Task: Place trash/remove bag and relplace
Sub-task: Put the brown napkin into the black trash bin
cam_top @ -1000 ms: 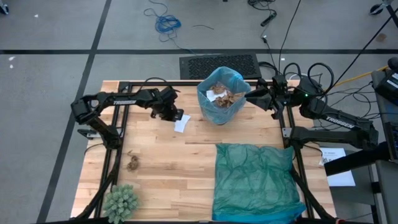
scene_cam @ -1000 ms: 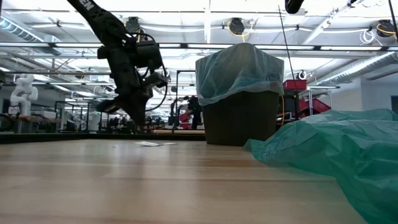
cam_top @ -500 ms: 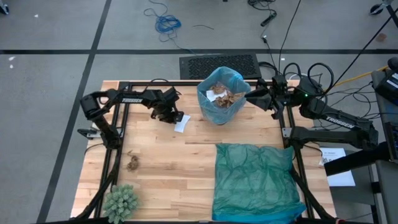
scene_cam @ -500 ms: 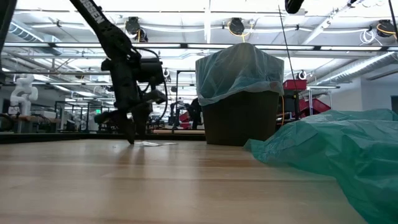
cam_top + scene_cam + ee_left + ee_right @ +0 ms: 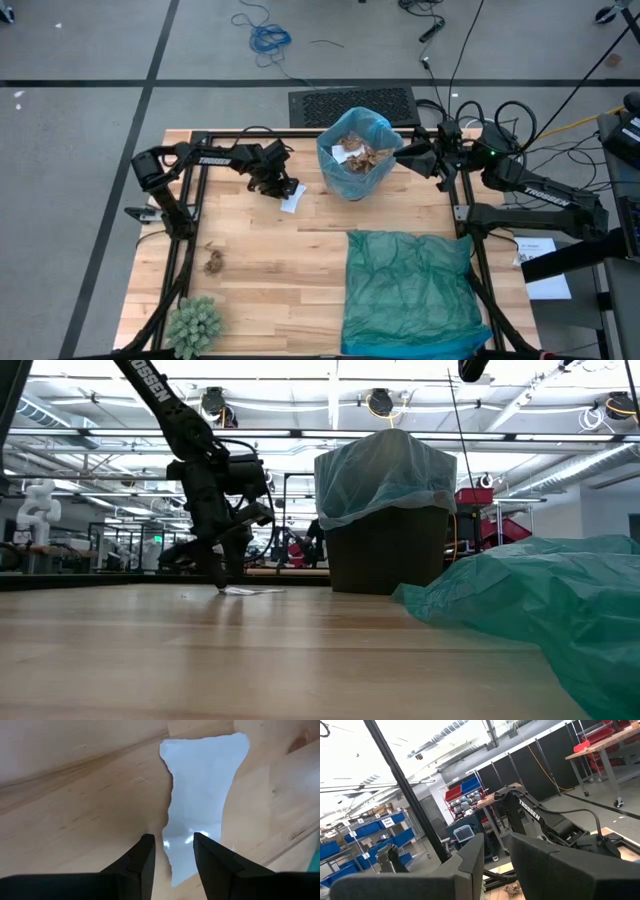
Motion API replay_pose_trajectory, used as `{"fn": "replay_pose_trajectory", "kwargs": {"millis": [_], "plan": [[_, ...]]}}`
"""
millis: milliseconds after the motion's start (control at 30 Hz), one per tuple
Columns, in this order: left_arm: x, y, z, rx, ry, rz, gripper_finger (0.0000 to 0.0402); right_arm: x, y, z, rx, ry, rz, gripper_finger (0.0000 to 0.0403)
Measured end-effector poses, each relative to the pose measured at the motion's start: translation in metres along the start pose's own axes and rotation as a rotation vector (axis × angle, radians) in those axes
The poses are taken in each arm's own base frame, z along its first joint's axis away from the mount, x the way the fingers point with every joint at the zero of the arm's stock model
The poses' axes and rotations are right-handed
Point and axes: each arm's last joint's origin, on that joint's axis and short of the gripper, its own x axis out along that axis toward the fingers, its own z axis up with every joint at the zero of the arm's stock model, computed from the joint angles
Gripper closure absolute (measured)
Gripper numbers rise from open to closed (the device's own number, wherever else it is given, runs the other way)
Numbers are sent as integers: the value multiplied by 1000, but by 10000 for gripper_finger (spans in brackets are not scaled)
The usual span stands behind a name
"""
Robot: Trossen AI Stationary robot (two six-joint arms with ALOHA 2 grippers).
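My left end effector hangs low over the bench, its fingers parted a little and straddling the near edge of a white paper scrap that lies flat on the wood. The tips are down at the paper, but nothing is clamped between them. From above, that scrap lies just beside the bin, on the side towards my left arm.

The bin stands at the far edge of the bench, lined with the light blue bag, whose rim is folded over the top. Brown and white trash lies inside it. One more brown wad rests alone on the wood, well apart from the bin.

My right end effector hovers well above the bin's rim on the opposite side, fingers narrowly apart; it does not have hold of the bag.

A teal-green plastic bag is spread over the near right part of the bench, and a green spiky ball sits at the near left corner.
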Motion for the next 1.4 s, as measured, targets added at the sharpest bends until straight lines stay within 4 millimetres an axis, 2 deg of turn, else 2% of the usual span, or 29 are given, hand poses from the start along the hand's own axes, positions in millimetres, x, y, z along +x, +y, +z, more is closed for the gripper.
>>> {"fn": "replay_pose_trajectory", "kwargs": {"millis": [633, 767, 1000, 1133, 1400], "plan": [[14, -4, 1, 5, 22, -33, 275, 0, 0, 0, -7, 0, -1, 319], [14, -3, 1, 4, 10, -17, 303, 0, 0, 0, -8, -1, -1, 319], [19, -5, -1, 44, -42, 53, 392, 0, 0, 0, -12, 0, -1, 319], [20, -8, -4, 59, -54, 64, 399, 0, 0, 0, -12, -1, -1, 319], [2, -12, -12, 44, -73, 74, 401, 0, 0, 0, -26, -1, -1, 319]]}}
